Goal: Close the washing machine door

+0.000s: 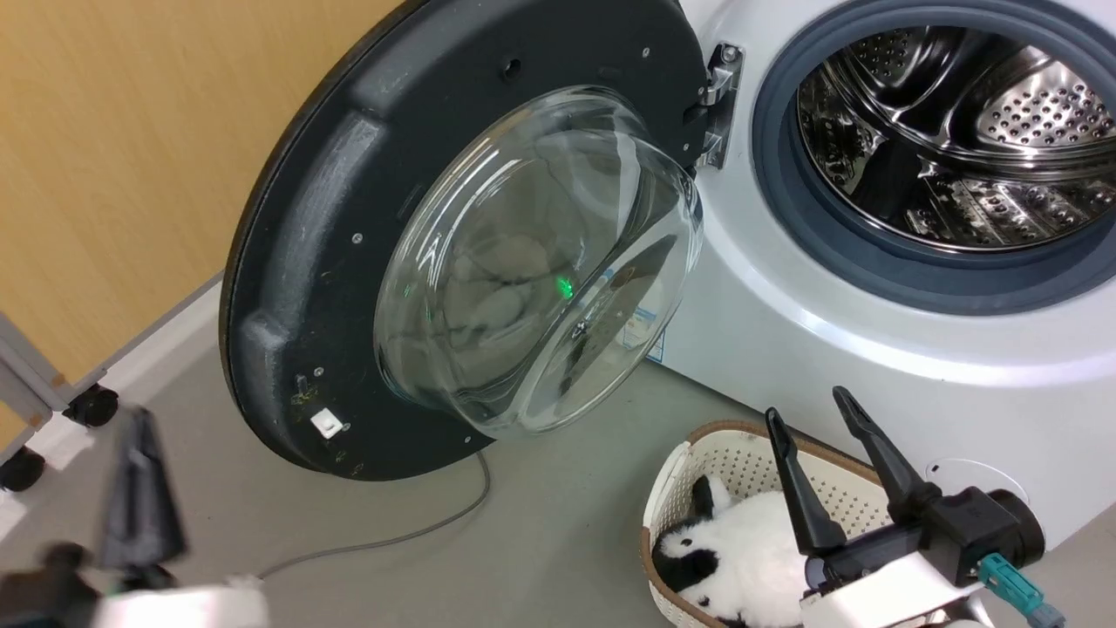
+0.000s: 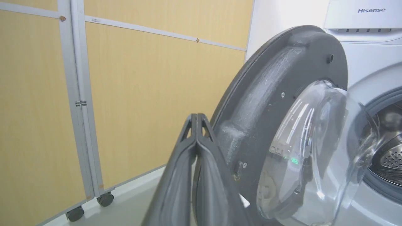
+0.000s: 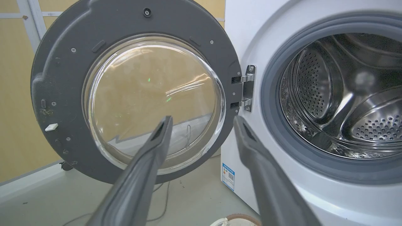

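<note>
Door's wide open here: the washing machine door point(image 1: 323, 262) hangs off its hinge point(image 1: 720, 96) at the left of the washing machine point(image 1: 785, 331), well clear of the round opening. The disc stands upright on its edge, inner face turned out toward the robot, and the glass window point(image 1: 540, 262) bulges toward the camera and a little to the right. In the head view the door's top is cut off by the frame. To the right, the steel drum point(image 1: 959, 131) gapes, part of it also cut off. The left gripper point(image 2: 197, 116) has its two fingers pressed flat together, tips up beside the door's outer rim; whether they touch the rim I cannot tell, and they hide the door's lower edge in the left wrist view. In the head view that gripper is only a dark blur at lower left. The right gripper point(image 1: 806, 408) is spread wide and holds nothing, above a basket point(image 1: 671, 471) with a black-and-white plush toy point(image 1: 750, 549) in it. A grey cable point(image 1: 392, 541) trails across the floor below the door.
</note>
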Robot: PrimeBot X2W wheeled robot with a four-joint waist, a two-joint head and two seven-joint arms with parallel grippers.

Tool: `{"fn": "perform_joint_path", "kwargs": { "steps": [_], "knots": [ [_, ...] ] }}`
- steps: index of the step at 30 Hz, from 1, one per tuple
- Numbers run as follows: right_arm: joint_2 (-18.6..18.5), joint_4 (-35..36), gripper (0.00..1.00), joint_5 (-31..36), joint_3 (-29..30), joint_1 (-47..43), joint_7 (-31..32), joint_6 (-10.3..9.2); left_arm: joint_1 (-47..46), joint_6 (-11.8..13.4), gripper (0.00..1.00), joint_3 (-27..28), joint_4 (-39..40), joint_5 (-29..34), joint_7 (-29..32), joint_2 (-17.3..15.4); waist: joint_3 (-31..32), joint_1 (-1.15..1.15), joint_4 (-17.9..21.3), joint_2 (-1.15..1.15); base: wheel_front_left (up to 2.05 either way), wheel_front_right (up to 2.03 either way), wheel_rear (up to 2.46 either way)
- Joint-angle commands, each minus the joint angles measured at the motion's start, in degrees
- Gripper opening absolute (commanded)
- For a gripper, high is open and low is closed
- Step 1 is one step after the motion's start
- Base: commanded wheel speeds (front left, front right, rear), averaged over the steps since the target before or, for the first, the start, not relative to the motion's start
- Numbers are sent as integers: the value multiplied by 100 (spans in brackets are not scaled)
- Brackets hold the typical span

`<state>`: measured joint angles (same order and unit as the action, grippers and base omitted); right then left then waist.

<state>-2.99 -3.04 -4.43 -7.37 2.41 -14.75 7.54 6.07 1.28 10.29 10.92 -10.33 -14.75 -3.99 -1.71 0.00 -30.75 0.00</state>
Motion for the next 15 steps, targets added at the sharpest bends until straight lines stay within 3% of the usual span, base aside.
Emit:
{"fn": "perform_joint_path", "kwargs": {
  "steps": [1, 7, 15],
  "knots": [
    [12, 45, 100, 54, 37, -82, -25, -5, -233, -109, 0, 166, -1, 12, -25, -161, -22, 0, 12, 0, 0, 0, 0],
    [12, 153, 100, 152, 183, -210, -25, -5, -1193, -623, 0, 492, -805, -463, 36, -858, -117, 0, 34, 0, 0, 0, 0],
    [12, 301, 100, 244, 317, -285, -25, -5, -2589, -842, 0, 513, -2370, -1523, 903, -1735, -343, 0, 159, 0, 0, 0, 0]
  ]
}}
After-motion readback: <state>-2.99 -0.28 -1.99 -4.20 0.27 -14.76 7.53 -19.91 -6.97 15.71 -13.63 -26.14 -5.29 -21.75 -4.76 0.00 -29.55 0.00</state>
